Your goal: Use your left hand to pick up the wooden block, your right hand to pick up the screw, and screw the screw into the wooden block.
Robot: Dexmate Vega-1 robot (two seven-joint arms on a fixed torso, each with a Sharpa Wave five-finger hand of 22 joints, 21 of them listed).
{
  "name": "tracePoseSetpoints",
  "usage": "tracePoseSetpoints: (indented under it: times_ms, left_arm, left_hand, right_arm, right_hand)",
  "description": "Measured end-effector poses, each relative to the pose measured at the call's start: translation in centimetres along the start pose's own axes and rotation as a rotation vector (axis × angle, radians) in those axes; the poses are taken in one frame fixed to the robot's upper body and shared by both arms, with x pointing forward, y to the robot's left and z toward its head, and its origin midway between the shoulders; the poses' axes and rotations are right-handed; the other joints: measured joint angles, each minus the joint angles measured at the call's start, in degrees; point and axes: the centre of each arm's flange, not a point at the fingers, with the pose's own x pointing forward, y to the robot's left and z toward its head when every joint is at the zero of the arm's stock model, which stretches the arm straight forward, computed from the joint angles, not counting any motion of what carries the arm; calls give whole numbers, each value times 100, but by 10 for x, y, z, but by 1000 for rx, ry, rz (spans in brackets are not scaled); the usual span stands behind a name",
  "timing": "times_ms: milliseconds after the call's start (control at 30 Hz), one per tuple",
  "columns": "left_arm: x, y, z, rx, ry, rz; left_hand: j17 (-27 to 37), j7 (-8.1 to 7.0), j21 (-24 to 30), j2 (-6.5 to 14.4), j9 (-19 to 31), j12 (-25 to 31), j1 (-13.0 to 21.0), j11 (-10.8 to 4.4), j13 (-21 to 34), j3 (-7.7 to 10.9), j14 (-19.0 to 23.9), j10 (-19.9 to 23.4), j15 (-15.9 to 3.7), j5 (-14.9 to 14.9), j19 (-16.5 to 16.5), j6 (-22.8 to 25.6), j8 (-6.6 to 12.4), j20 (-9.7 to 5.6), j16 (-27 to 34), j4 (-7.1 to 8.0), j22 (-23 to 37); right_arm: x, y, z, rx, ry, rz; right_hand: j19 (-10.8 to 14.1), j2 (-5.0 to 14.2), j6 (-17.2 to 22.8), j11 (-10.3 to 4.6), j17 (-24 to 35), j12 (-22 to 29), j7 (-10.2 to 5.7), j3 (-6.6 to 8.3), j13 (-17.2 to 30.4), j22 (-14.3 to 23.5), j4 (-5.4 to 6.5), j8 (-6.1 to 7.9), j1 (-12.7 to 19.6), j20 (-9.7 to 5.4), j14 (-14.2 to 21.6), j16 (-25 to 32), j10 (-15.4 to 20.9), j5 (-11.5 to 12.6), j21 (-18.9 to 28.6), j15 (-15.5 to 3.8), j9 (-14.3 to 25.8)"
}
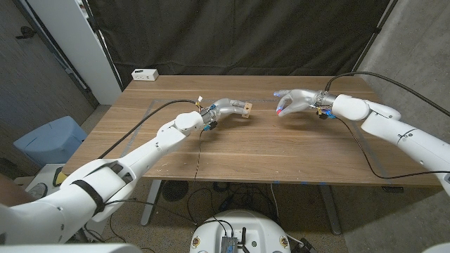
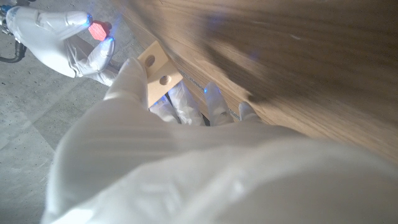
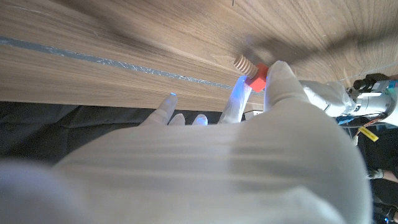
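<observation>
Right wrist view: screw (image 3: 250, 70) in right hand (image 3: 273, 93), threaded tip toward the table.

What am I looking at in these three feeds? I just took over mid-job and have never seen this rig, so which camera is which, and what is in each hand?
You are driving a two-armed white robot that stands at a wooden table. The wide picture comes from a camera on its head, looking down over both arms. The other two come from cameras on the wrists, looking along the back of each hand, and they are turned, so the table appears overhead.

The left hand holds the wooden block; the left wrist view shows the block with two holes in its face. The right hand pinches the screw, which has a red head and a ribbed wooden shank. The two hands face each other with a gap between them, so the screw is not yet in the block. A small white box sits at the table's far left corner.
</observation>
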Motion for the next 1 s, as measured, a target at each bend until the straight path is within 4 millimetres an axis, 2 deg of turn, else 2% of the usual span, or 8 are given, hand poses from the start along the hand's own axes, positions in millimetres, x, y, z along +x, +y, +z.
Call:
tracePoseSetpoints:
  times_ms: [533, 767, 800, 1000]
  left_arm:
    - [3, -4, 2, -4, -26, 3]
    - [5, -6, 0, -16, -21, 5]
    - [5, -5, 5, -14, -50, 21]
    - [7, -6, 8, -18, -66, 28]
  left_hand:
    - [0, 3, 0, 0, 4, 0, 3, 10, -14, -7, 0, -51, 0, 0, 0, -1, 0, 0, 0, -8, 0]
    - [0, 1, 33, 23, 4, 0, 41, 10, -14, -13, 0, -112, 0, 0, 0, -4, 0, 0, 0, -14, 0]
    - [0, 1, 41, 23, 4, 0, 41, 10, -14, -13, 0, -112, 0, -1, 0, -4, 0, 0, 0, -14, 0]
    - [0, 3, 44, 23, 3, 0, 41, 10, -14, -14, 0, -112, 0, -1, 0, -4, 0, 0, 0, -15, 0]
  right_arm:
    - [-4, -10, -2, 183, 25, -56]
    - [-5, -12, -10, 271, 56, -80]
    - [-6, -13, -1, 284, 36, -94]
    - [-9, -15, -1, 355, 42, -122]
  right_hand:
    - [12, 0, -1, 41, 0, 0, 0, -1, 0, 0, -1, 0, 0, 13, 51, 22, 40, 0, 0, 10, -1]
    - [47, 0, 20, 81, -6, 0, 22, -1, 0, -1, -1, 40, 0, 15, 123, 44, 81, 0, 0, 19, 12]
    - [53, 0, 22, 81, -11, 0, 23, -1, 0, -1, -1, 40, 0, 9, 123, 44, 81, 0, 0, 20, 15]
    - [81, 3, 29, 113, -15, -28, 31, -1, 0, -1, -1, 40, 3, 20, 123, 44, 112, -40, 0, 20, 20]
